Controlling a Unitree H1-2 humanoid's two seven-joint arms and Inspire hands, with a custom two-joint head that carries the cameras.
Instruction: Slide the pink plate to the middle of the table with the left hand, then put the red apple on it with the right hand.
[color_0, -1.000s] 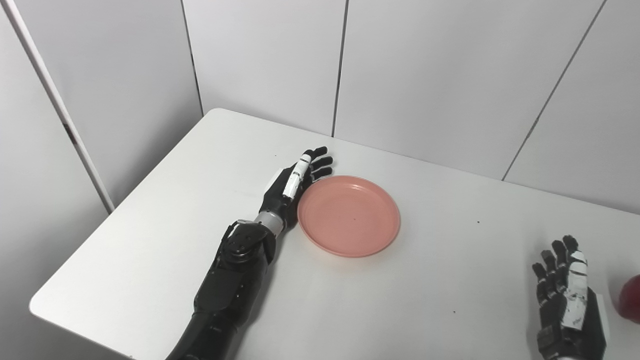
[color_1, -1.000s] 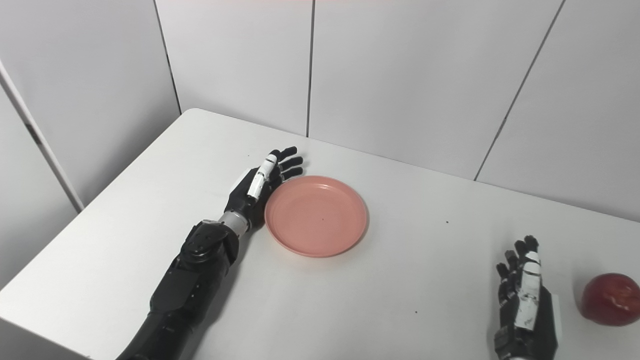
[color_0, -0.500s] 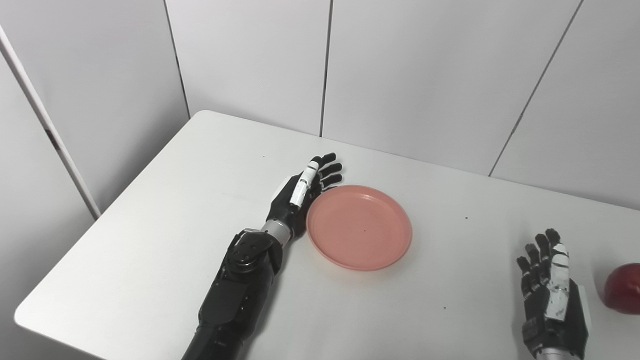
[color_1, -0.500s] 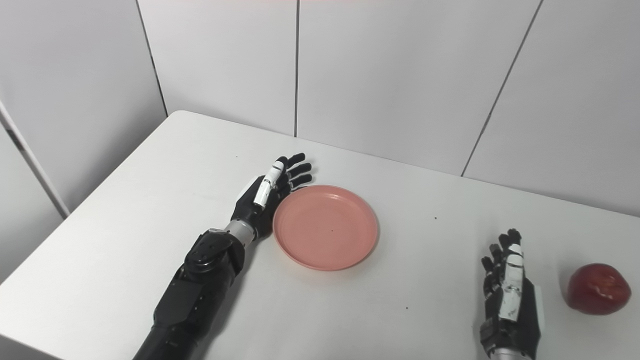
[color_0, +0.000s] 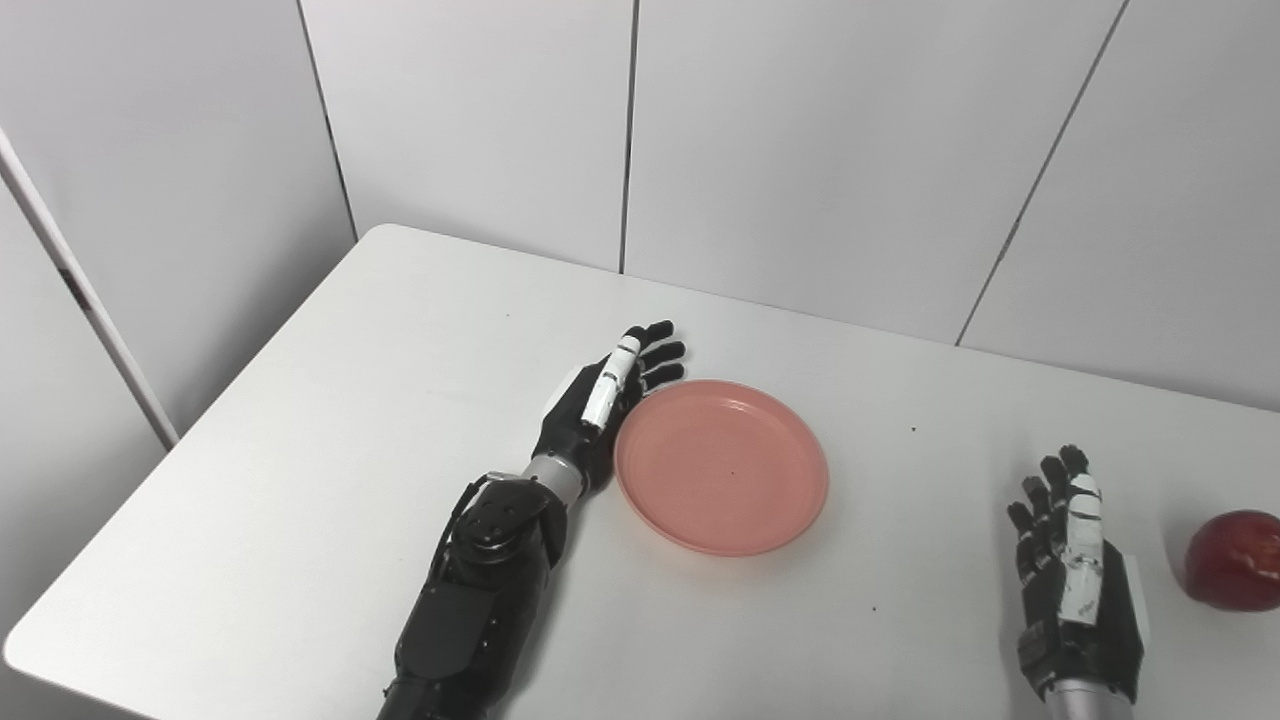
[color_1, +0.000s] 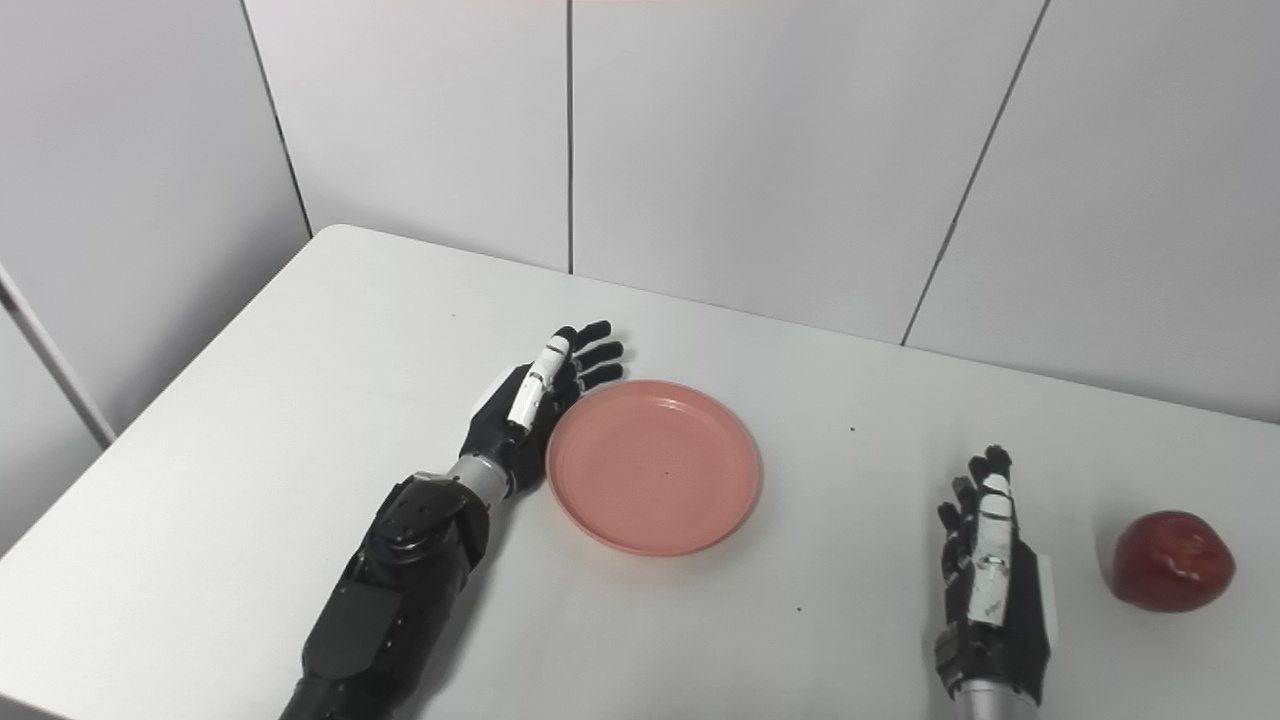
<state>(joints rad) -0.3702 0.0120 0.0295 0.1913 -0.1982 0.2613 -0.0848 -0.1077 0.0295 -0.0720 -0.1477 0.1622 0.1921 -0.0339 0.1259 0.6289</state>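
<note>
Wall panels (color_0: 820, 150): pale grey sheets with dark vertical seams are standing behind the far edge of the table, closing off the scene.

Table (color_0: 330, 480): a white top is filling most of both views — its rounded far-left corner is showing near the wall, and a few tiny dark specks are dotting the surface.

Left arm (color_0: 480, 590): black and jointed, it is coming in from the bottom edge and lying along the table toward the plate's left side.

Pink plate (color_0: 722, 466): round, shallow and holding nothing, it is sitting flat on the table roughly mid-width, a little toward the far side, well apart from the apple.

Left hand (color_0: 600, 395): it is lying edge-on against the plate's left rim, fingers extended and spread apart past the rim's far-left curve, gripping nothing; the palm side appears to be touching the rim.

Right hand (color_1: 985, 575): it is waiting near the front right of the table between plate and apple — fingers straight, slightly apart and pointing away from the robot, holding nothing and touching neither object.

Red apple (color_1: 1172, 560): dark red with a glossy highlight, it is resting on the table just to the right of the right hand, with a clear gap between them; in the left eye view it is sitting at the frame's right edge.
</note>
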